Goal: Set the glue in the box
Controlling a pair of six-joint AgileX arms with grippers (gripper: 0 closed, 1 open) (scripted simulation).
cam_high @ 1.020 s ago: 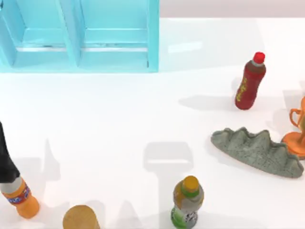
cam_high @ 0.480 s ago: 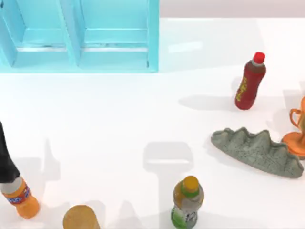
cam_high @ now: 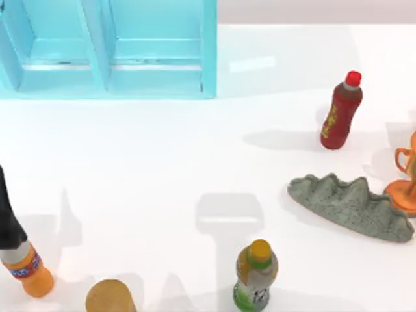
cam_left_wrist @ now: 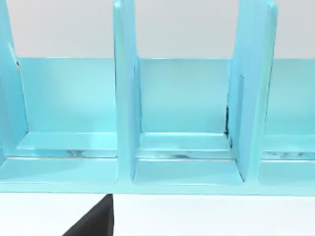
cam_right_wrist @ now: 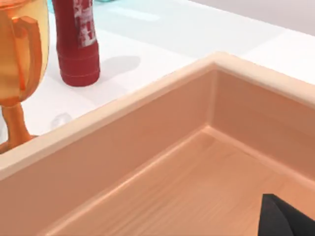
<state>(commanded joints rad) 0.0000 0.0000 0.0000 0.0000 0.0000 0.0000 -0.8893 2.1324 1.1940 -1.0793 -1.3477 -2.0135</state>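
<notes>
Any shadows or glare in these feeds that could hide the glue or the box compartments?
Top view: an orange drink bottle sits at the table's left edge under a dark arm part, with soft grey shadows on the table around it; a pale sheen lies right of the box. Left wrist view: compartments evenly lit, readable. Right wrist view: a wooden tray, no glare.

Bystanders we saw on the tabletop (cam_high: 162, 162)

A red bottle (cam_high: 340, 110), grey rock-like ridge (cam_high: 351, 207), orange goblet (cam_high: 406, 175), green drink bottle (cam_high: 255, 276).
</notes>
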